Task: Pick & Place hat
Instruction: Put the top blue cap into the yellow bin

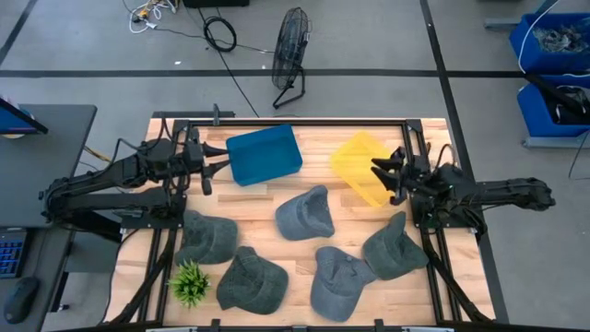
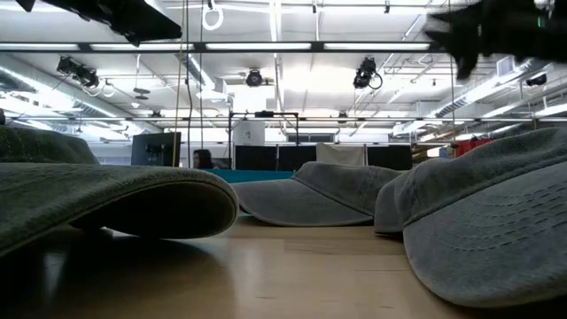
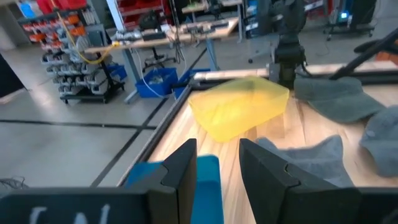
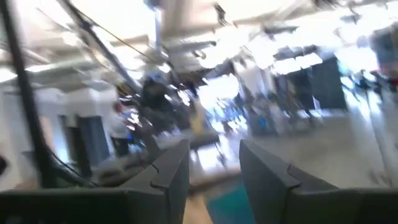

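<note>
Bench (image 1: 304,281): light wood, framed by dark rails. Carries a blue bin (image 1: 265,153) and a yellow bin (image 1: 359,164) at the far side; five grey hats (image 1: 305,213) spread across the middle and near side; a small green plant (image 1: 189,282) at the near left corner.

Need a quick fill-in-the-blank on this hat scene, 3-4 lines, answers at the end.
1. The number of grey hats lying on the table is ____.
2. The left gripper hovers at the edge of the ____ bin.
3. The right gripper hovers over the ____ bin.
4. The small green plant stands near the table's front-____ corner.

Answers: five; blue; yellow; left
</note>
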Controlling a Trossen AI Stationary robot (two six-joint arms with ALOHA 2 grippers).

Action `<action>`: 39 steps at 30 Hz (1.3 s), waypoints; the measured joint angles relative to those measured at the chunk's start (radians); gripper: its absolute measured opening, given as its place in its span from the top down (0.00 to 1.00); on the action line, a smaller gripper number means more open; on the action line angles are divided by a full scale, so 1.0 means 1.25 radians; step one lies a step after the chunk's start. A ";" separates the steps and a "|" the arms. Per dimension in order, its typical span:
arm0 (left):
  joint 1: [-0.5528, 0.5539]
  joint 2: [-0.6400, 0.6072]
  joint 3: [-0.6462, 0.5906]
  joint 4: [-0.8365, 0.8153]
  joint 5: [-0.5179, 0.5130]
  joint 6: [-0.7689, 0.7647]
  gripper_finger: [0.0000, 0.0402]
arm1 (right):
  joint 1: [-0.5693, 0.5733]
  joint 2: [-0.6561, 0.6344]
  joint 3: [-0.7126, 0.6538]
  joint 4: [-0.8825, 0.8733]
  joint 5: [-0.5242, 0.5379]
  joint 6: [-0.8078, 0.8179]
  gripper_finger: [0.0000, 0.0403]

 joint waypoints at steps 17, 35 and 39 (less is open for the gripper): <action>0.000 0.000 0.000 0.063 -0.002 -0.022 0.69 | 0.058 0.778 0.596 -0.642 -0.176 0.147 0.64; 0.000 0.000 0.000 0.029 -0.002 -0.061 0.69 | 0.083 1.187 0.709 -0.670 -0.263 0.127 0.66; 0.000 0.000 0.000 0.020 -0.002 -0.061 0.69 | 0.080 1.190 0.709 -0.668 -0.261 0.142 0.79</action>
